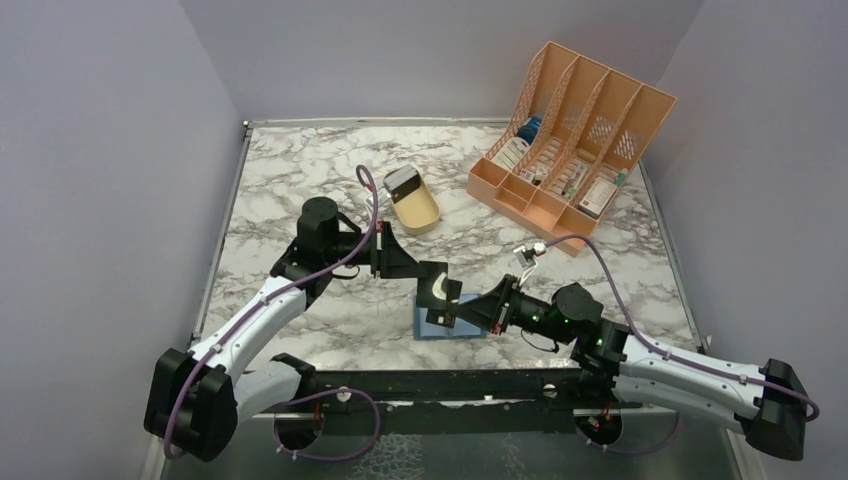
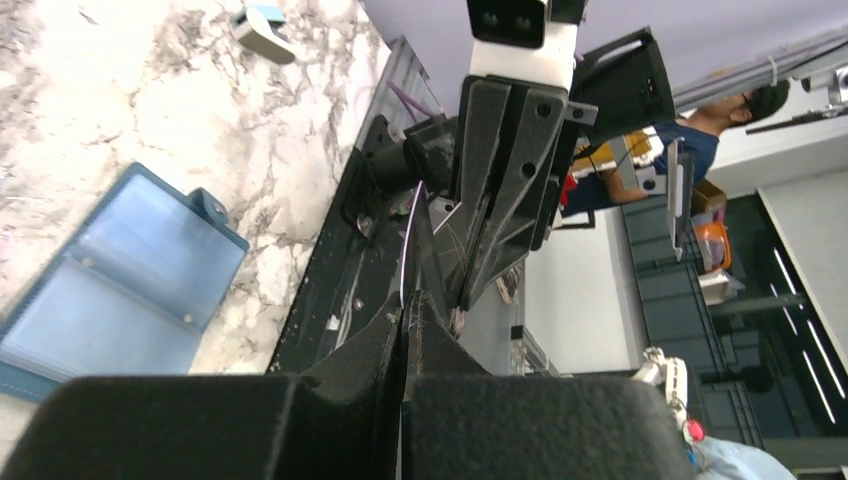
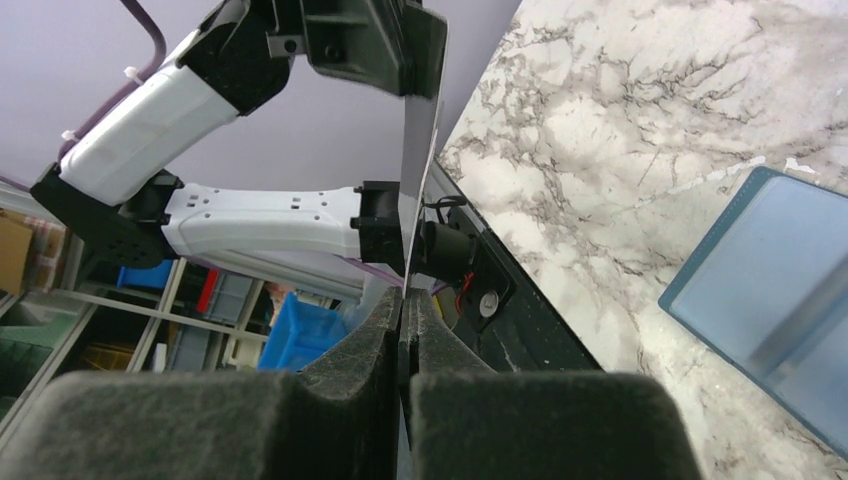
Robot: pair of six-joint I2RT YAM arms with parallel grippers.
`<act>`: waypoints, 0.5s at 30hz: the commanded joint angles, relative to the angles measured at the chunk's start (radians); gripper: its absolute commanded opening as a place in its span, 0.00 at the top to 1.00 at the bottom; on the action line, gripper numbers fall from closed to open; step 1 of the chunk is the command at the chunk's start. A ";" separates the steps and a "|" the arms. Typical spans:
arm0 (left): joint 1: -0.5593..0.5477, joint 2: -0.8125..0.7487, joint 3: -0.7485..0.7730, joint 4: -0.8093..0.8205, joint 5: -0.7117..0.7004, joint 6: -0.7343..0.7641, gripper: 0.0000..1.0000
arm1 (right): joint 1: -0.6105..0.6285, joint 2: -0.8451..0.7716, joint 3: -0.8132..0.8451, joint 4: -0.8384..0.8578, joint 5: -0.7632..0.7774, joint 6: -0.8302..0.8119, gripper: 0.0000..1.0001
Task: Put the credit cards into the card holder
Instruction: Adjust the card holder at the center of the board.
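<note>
A black credit card (image 1: 437, 285) with a pale curved mark hangs in the air over the open card holder (image 1: 450, 328), which lies flat with its pale blue pockets up. My left gripper (image 1: 418, 272) is shut on the card's left side. My right gripper (image 1: 462, 308) is shut on a second black card, which overlaps the first. In the left wrist view the card (image 2: 408, 250) is edge-on between my shut left gripper (image 2: 405, 312), with the holder (image 2: 120, 280) below left. In the right wrist view the second card (image 3: 418, 150) rises from my shut right gripper (image 3: 405, 300), and the holder (image 3: 770, 290) lies at the right.
A tan oval tray (image 1: 418, 212) stands behind the grippers, with a pale-and-dark card (image 1: 400, 180) at its far end. An orange slotted rack (image 1: 570, 140) with several items stands at the back right. The black rail of the arm bases (image 1: 440, 385) runs along the near edge.
</note>
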 commanded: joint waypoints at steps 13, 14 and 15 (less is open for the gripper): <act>0.025 -0.043 0.114 -0.370 -0.257 0.265 1.00 | 0.010 -0.013 0.140 -0.450 0.244 -0.044 0.99; 0.024 -0.039 0.122 -0.415 -0.293 0.292 1.00 | 0.010 -0.001 0.152 -0.482 0.266 -0.046 0.99; 0.025 -0.036 0.125 -0.450 -0.320 0.312 1.00 | 0.010 0.017 0.161 -0.510 0.286 -0.049 0.99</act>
